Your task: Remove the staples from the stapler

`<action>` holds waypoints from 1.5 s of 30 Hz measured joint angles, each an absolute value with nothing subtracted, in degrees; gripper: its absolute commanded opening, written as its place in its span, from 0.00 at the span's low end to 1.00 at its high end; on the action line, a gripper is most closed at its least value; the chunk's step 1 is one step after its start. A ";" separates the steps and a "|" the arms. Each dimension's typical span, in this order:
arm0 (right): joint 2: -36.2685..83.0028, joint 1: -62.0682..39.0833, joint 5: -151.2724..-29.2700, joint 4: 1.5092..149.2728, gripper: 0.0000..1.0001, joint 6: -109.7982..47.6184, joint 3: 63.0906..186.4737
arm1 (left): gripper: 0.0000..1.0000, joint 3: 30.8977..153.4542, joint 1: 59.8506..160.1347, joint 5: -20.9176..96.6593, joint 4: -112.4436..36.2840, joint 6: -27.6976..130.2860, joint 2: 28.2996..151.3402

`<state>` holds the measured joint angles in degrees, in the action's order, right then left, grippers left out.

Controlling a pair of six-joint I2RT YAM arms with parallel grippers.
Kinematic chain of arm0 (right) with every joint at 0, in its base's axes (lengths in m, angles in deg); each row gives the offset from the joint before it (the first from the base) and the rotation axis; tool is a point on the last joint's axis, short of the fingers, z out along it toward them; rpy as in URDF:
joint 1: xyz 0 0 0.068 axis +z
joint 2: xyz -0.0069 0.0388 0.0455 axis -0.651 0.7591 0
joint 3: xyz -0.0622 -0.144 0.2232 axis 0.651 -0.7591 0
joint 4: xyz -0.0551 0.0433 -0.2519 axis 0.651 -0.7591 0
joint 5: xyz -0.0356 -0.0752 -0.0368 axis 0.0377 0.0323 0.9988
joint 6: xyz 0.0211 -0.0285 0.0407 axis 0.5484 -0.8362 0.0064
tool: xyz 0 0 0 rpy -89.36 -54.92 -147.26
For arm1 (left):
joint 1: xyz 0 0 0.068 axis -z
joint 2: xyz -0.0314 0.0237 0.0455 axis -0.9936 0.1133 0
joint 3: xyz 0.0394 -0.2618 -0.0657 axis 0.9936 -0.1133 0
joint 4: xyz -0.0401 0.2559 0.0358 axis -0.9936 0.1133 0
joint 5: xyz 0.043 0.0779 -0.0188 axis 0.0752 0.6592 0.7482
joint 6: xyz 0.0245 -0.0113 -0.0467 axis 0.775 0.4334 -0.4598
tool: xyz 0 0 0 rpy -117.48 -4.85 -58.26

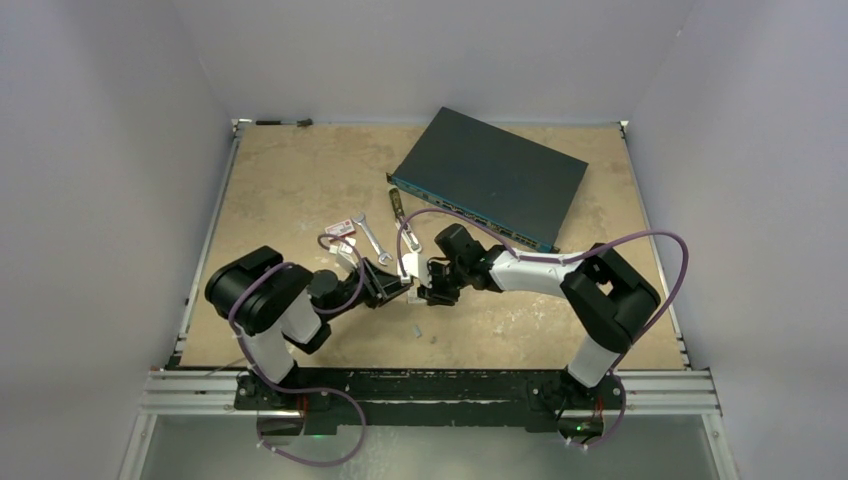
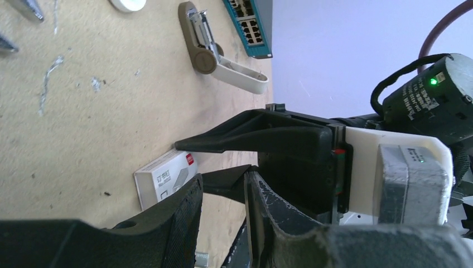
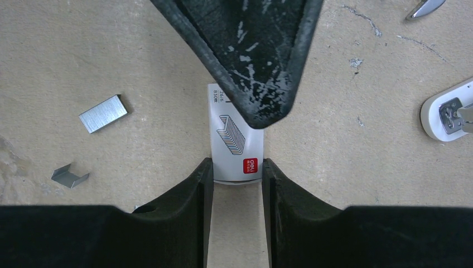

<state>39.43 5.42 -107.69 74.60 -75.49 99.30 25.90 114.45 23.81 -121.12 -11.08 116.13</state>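
The stapler (image 2: pixel 209 47) lies hinged open on the table, pale top swung out, metal channel showing. It also shows in the top view (image 1: pixel 410 238) and at the right edge of the right wrist view (image 3: pixel 446 111). Two loose staples pieces (image 3: pixel 103 113) lie on the near side of my right gripper; they show as specks in the top view (image 1: pixel 416 328). My right gripper (image 3: pixel 237 167) is closed against both sides of the near end of a small white box (image 3: pixel 228 151), which rests on the table. My left gripper (image 2: pixel 223 192) is slightly open and empty, its finger over the box's far end.
A dark network switch (image 1: pixel 490 175) lies at the back right. A wrench (image 1: pixel 372 238) and a red-and-white box (image 1: pixel 341 229) lie left of the stapler. The stapler lies by the switch. Both grippers meet at mid-table.
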 measured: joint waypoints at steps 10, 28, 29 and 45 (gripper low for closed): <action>39.47 5.42 -107.69 74.47 0.35 -75.55 99.39 | 0.32 26.51 114.41 24.37 -120.81 -9.92 115.97; 39.71 5.42 -107.71 73.86 0.35 -75.66 99.82 | 0.31 25.74 114.37 25.38 -117.97 -8.72 116.52; 39.74 5.42 -107.71 73.86 0.35 -75.66 99.85 | 0.31 25.74 114.37 25.40 -117.60 -8.46 116.43; 39.80 5.42 -107.71 73.66 0.35 -75.66 100.00 | 0.31 26.25 114.37 24.99 -115.76 -7.91 116.43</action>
<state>39.80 5.42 -107.71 73.66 -75.66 100.00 26.25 114.37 24.99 -115.76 -7.91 116.43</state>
